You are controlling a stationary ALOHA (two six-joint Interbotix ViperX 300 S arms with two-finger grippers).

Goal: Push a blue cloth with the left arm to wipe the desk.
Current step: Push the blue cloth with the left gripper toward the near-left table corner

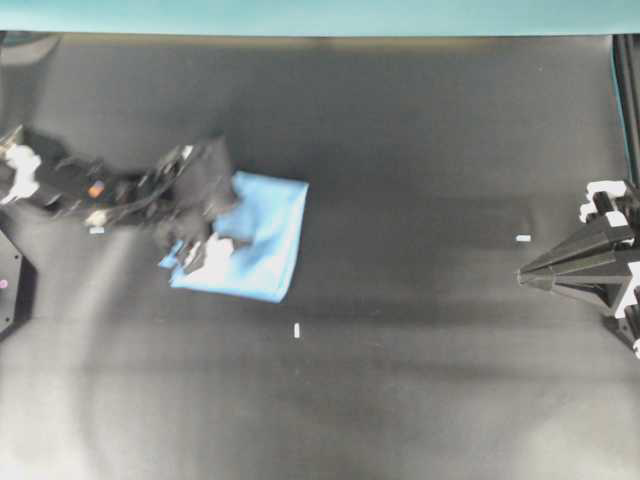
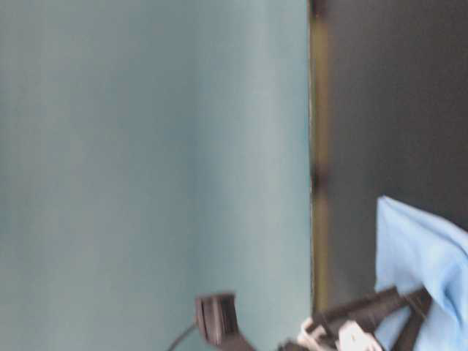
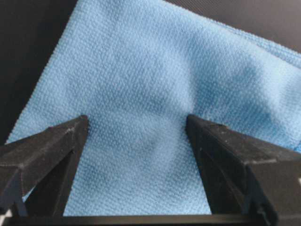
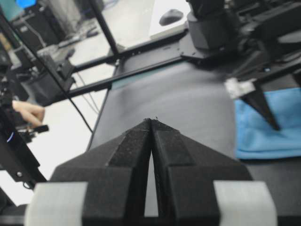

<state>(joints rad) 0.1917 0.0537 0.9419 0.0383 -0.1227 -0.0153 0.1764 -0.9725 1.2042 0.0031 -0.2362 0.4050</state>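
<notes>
The blue cloth [image 1: 262, 235] lies flat on the black desk [image 1: 420, 150], left of centre. My left arm reaches in from the left, and its gripper [image 1: 220, 235] stands over the cloth's left part. In the left wrist view the left gripper [image 3: 136, 121] is open wide, both fingertips [image 3: 77, 129] down on the cloth [image 3: 155, 70] with only flat fabric between them. The right gripper [image 1: 525, 272] rests at the desk's right edge, shut and empty [image 4: 151, 120]. From there the cloth [image 4: 268, 129] shows far right under a left finger [image 4: 263, 106].
Small white tape marks [image 1: 297, 330] [image 1: 523, 238] dot the desk. A teal strip [image 1: 320, 15] runs along the far edge. Beyond the desk stand black frame bars [image 4: 108, 35], and a person's hand [image 4: 28, 113] shows at the left.
</notes>
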